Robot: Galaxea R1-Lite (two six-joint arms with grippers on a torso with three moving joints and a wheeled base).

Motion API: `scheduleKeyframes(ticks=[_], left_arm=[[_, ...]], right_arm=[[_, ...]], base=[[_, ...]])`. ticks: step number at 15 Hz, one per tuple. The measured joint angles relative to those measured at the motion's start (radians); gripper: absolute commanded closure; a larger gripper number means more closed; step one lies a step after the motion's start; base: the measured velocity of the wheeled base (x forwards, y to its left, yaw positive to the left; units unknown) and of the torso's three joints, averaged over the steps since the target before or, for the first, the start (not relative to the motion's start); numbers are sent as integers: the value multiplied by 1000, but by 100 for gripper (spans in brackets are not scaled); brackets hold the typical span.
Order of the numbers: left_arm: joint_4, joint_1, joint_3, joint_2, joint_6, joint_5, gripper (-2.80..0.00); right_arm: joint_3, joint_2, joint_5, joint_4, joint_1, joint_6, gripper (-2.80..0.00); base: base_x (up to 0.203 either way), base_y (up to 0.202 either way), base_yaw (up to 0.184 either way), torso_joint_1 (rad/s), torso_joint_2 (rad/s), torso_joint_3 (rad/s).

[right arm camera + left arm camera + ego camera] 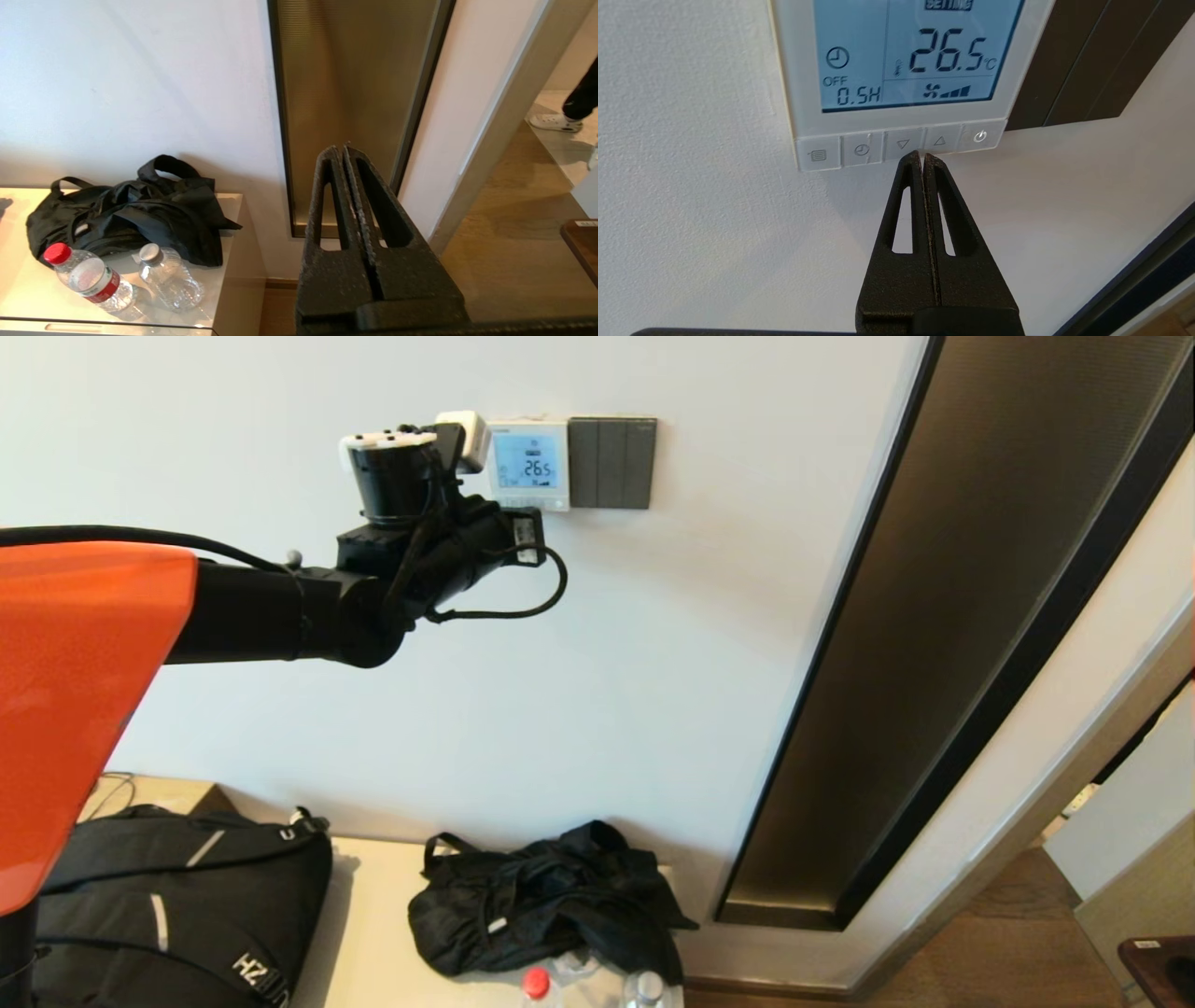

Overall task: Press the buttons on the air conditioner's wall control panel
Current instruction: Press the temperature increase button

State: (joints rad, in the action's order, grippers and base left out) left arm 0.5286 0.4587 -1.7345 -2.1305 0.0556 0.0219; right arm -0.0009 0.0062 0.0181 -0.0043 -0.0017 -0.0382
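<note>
The white wall control panel (pixel 528 464) has a lit blue screen reading 26.5 °C (pixel 920 51) and a row of several buttons along its lower edge. My left gripper (pixel 922 155) is shut and empty. Its tips sit at the lower edge of the button row, between the down-arrow button (pixel 903 144) and the up-arrow button (pixel 940 140). The power button (pixel 980 136) is at the row's end. In the head view the left arm reaches up to the panel and its wrist hides the fingertips. My right gripper (pixel 340 150) is shut, empty, held low and away from the panel.
A dark grey switch plate (pixel 612 463) adjoins the panel. A tall dark-framed bronze panel (pixel 943 644) runs down the wall. Below stands a cream cabinet (pixel 373 915) with black bags (pixel 551 905), a backpack (pixel 168 896) and two water bottles (pixel 93 282).
</note>
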Motion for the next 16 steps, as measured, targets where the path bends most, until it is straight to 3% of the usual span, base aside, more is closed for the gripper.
scheduleKeyframes(ticks=[7, 16], left_arm=[[-5, -4, -20, -19, 0, 0, 0], [28, -2, 51, 19, 1, -4, 0]], right_arm=[[1, 0, 0, 0, 0, 0, 0], [1, 0, 0, 0, 0, 1, 0]], base=[[0, 0, 0, 0, 0, 0], [0, 0, 0, 0, 0, 0]])
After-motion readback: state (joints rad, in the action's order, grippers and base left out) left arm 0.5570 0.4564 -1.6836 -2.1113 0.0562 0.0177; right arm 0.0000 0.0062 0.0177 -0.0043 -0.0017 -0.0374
